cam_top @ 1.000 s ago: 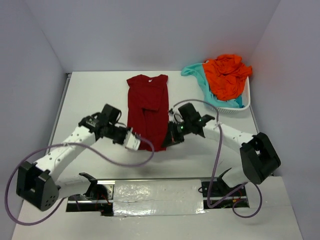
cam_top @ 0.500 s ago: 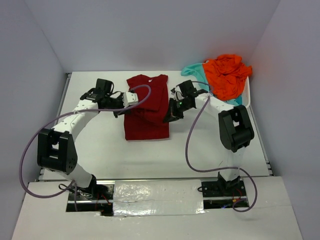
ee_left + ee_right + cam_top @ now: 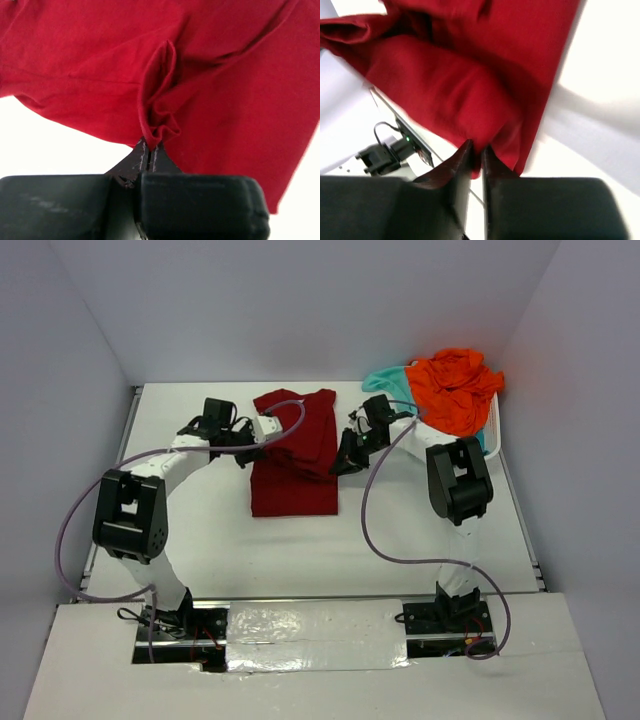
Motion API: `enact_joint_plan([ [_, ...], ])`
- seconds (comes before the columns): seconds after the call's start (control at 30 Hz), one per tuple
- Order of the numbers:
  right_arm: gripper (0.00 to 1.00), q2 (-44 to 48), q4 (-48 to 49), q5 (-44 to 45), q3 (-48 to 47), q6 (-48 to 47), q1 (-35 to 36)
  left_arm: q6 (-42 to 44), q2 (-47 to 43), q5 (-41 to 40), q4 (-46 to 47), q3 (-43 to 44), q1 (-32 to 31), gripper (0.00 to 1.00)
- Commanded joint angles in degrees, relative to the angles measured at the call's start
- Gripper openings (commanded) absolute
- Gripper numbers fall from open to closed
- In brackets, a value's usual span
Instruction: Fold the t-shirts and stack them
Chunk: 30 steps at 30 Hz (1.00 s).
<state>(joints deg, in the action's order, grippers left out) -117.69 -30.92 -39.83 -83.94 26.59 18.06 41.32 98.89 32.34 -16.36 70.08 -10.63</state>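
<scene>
Holding the dark red t-shirt (image 3: 295, 490), my left fingers (image 3: 145, 152) clamped on its left fold, right fingers (image 3: 464, 156) clamped on its right edge

Both claws are black: the left claw (image 3: 149, 148) and the right claw (image 3: 476, 150). Between them the red shirt (image 3: 295, 475) is plain dark red, with no print. Right of the right claw, the orange shirt (image 3: 455, 390) is bright and plain, the mint shirt (image 3: 385, 378) is pale, and the mesh basket (image 3: 460, 460) is white. The table (image 3: 200, 530) is white and the cables (image 3: 363, 505) are mauve.
</scene>
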Motion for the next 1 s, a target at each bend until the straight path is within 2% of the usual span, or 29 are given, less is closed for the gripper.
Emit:
enact_joint_plan([
  [0.0,0.27,-2.62,1.47,-0.51,-6.04,-0.13,-0.92,-2.03,3.31,-3.14,4.76,1.89,0.53,0.02],
  [0.07,0.31,-5.44,1.91,-0.68,-7.89,-0.13,-1.63,-1.68,4.29,-3.68,4.67,2.07,0.79,0.09],
  [0.13,0.36,-7.89,1.91,-0.51,-11.06,0.04,-2.85,-2.64,5.43,-4.04,5.11,2.16,1.32,0.25],
  [0.23,0.43,-8.17,2.26,2.29,-13.70,0.13,-5.31,-5.62,7.45,-5.96,4.76,4.43,1.67,0.38],
  [0.37,0.44,-3.19,0.07,9.76,-15.73,-3.38,-5.94,-11.78,9.47,-12.20,5.46,7.34,2.63,0.42],
  [0.47,0.45,4.80,2.78,14.76,-10.47,-4.97,-5.24,-14.60,9.74,-15.80,5.11,10.50,3.86,0.48],
  [0.57,0.45,9.48,4.81,17.42,-3.61,-5.06,-4.27,-14.60,9.04,-15.20,4.41,12.44,4.39,0.53],
  [0.67,0.44,13.36,7.53,15.76,4.90,-4.18,-1.29,-15.92,7.90,-16.78,3.27,15.42,4.39,0.53],
  [0.7,0.43,14.23,8.93,14.80,6.23,-3.92,0.46,-15.05,7.63,-17.13,1.96,16.39,4.39,0.50],
  [0.73,0.43,14.42,9.55,13.65,7.64,-3.30,1.26,-13.39,7.20,-16.26,-0.23,17.36,4.39,0.48],
  [0.77,0.43,14.50,9.91,11.38,9.91,-1.91,1.88,-10.41,5.54,-10.42,-6.25,18.06,4.31,0.46],
  [0.83,0.46,14.77,10.79,10.22,12.39,0.03,3.03,3.54,2.64,-3.89,-13.66,16.15,2.99,0.48],
  [0.87,0.52,14.94,11.05,10.13,14.49,1.09,3.55,9.68,-0.77,-0.38,-17.61,11.96,2.20,0.51],
  [0.9,0.55,15.12,11.05,10.82,15.20,1.10,4.43,21.14,-2.63,0.00,-24.44,9.22,0.28,0.59],
  [0.97,0.66,15.30,10.79,12.14,16.70,0.75,5.40,31.49,-7.63,-0.34,-29.41,-0.24,-2.27,0.63],
])
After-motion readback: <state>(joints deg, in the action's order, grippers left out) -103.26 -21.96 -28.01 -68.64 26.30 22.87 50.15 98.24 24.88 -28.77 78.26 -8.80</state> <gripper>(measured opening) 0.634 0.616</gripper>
